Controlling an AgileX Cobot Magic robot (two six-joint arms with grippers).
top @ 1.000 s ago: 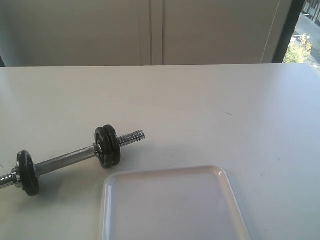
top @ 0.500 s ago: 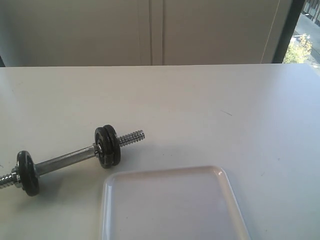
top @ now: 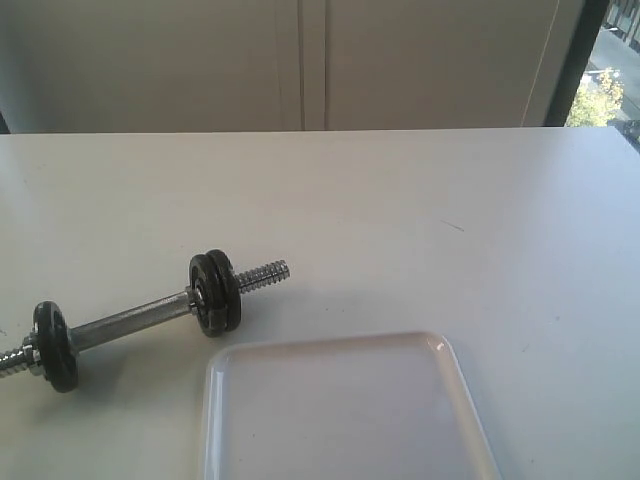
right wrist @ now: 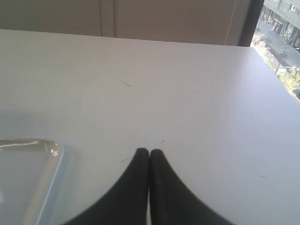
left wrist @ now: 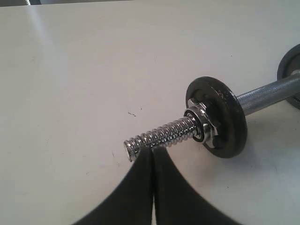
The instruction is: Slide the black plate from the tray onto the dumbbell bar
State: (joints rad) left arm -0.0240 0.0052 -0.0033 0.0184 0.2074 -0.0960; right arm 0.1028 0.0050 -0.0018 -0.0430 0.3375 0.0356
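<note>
The dumbbell bar (top: 130, 318) lies on the white table, left of the tray (top: 340, 415). One black disc (top: 55, 345) sits at its left end. Two black discs stand pressed together at the right end; the outer one, by the bare thread, is the black plate (top: 226, 290). No disc lies on the tray. In the left wrist view my left gripper (left wrist: 153, 150) is shut and empty, its tips just short of the bar's threaded end (left wrist: 161, 135), near a disc (left wrist: 220, 117) held by a nut. My right gripper (right wrist: 149, 152) is shut and empty over bare table beside the tray's corner (right wrist: 49, 152). Neither gripper shows in the exterior view.
The white table (top: 400, 200) runs back to a pale wall, with a window at the far right. The tray's rim (top: 455, 375) lies near the front edge of the exterior view.
</note>
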